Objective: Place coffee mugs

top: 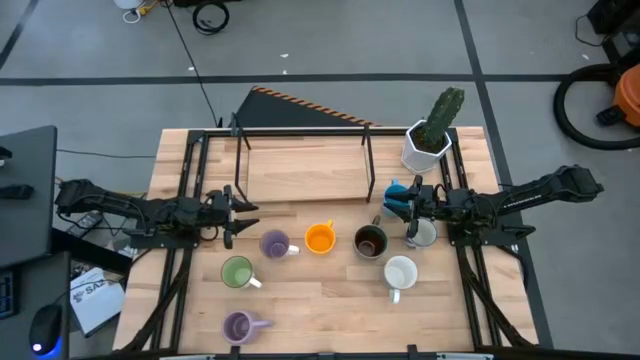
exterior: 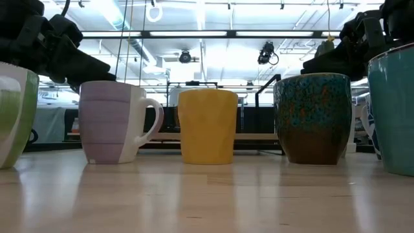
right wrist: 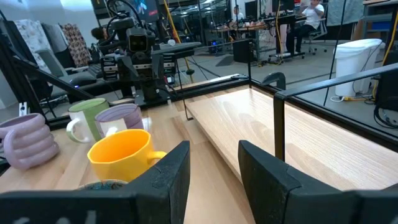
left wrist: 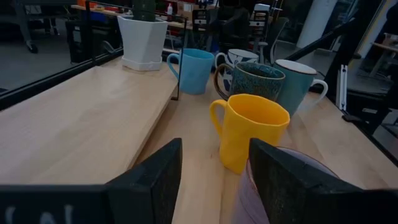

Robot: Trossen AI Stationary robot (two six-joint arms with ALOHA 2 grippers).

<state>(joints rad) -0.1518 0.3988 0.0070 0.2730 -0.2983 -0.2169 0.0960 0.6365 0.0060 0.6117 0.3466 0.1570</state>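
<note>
— What does the room look like?
— A grey floor surrounds a pale wooden desk [top: 330, 290] carrying a black-framed raised shelf [top: 305, 172].
— And the arms?
— The left gripper [top: 238, 213] hovers just beside the purple mug [top: 274, 244], fingers parted and holding nothing. The right gripper [top: 394, 198] hangs over the blue mug [top: 395, 189], fingers also apart and empty.
— Where are the mugs?
— In a row between the grippers: the purple mug, the orange mug [top: 319, 238], the dark brown mug [top: 370, 241]. One white mug [top: 424, 233] lies partly under the right arm; a teal mug [top: 400, 274] stands nearer the front. The green mug [top: 237, 272] and a second purple mug [top: 238, 325] stand front left.
— Anything else?
— A cactus pot [top: 426, 147] stands at the back right corner.
</note>
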